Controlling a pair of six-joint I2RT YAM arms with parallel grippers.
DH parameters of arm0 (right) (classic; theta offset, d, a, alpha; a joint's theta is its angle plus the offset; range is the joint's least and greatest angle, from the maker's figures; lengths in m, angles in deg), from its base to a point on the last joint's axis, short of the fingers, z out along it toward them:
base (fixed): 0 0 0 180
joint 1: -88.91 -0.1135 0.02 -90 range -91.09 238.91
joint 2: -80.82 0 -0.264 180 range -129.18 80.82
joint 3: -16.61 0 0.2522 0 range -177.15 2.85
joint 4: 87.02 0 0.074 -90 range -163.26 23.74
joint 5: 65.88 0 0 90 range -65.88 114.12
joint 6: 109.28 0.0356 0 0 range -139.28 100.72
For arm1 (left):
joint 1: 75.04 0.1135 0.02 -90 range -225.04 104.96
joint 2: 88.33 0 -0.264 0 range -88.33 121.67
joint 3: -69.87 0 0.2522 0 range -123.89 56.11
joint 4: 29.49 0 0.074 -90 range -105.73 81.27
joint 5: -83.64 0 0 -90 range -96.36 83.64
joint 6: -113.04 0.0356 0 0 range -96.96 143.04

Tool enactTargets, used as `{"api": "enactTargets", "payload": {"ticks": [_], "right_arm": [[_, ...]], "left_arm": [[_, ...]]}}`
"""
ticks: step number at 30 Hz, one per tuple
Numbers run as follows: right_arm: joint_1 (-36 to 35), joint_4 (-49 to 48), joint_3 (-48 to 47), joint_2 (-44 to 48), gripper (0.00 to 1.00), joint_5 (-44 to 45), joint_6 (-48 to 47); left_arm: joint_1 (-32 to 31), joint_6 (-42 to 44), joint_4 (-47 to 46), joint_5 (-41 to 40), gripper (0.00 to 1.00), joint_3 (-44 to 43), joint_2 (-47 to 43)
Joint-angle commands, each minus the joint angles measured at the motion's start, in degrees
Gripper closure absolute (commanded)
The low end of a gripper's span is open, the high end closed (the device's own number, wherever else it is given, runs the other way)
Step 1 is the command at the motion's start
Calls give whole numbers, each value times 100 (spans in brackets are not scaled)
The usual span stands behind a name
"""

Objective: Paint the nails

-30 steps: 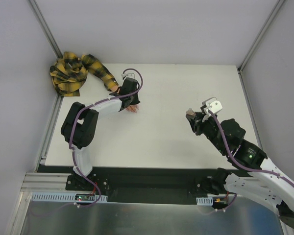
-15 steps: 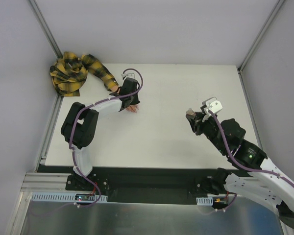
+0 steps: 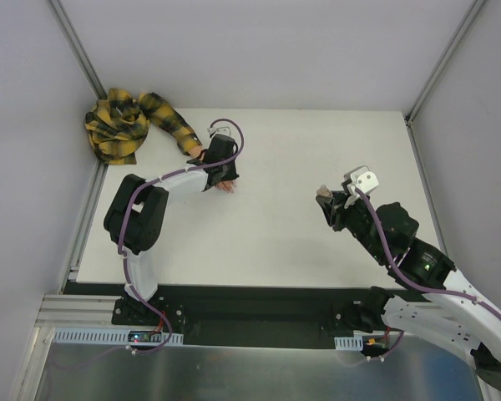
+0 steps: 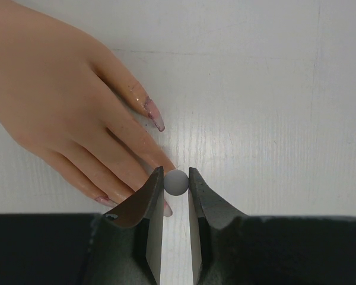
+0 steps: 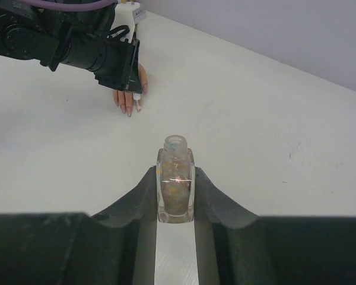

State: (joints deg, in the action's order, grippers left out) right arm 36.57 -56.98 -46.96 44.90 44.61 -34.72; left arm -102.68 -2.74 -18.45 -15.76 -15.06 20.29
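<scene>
The peach mannequin hand (image 4: 59, 101) lies flat on the white table, fingers pointing toward my left gripper (image 4: 176, 181). One long nail (image 4: 148, 110) shows pinkish glittery streaks; two more nails (image 4: 107, 200) peek out beside the left finger. The left gripper is shut on a small grey round brush cap (image 4: 176, 182), seen end-on right at a fingertip; the brush itself is hidden below. From above, the left gripper (image 3: 221, 171) covers most of the hand (image 3: 226, 187). My right gripper (image 5: 176, 178) is shut on an open glitter nail-polish bottle (image 5: 175, 178), held upright at mid-right (image 3: 324, 194).
The yellow-and-black plaid sleeve (image 3: 171, 121) runs from the hand to a bunched heap (image 3: 115, 125) in the far left corner. Metal frame rails (image 3: 83, 58) and grey walls border the white table (image 3: 301, 150).
</scene>
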Motion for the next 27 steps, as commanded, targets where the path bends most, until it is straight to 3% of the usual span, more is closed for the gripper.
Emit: {"api": "enactTargets", "payload": {"ticks": [1,27], "right_arm": [[39,-300,14,50,100,-19,85],[92,-309,23,33,100,-72,112]], "left_arm": [[30,3,-62,27,100,34,-236],[109,214,-53,-175,100,-239,-148]]}}
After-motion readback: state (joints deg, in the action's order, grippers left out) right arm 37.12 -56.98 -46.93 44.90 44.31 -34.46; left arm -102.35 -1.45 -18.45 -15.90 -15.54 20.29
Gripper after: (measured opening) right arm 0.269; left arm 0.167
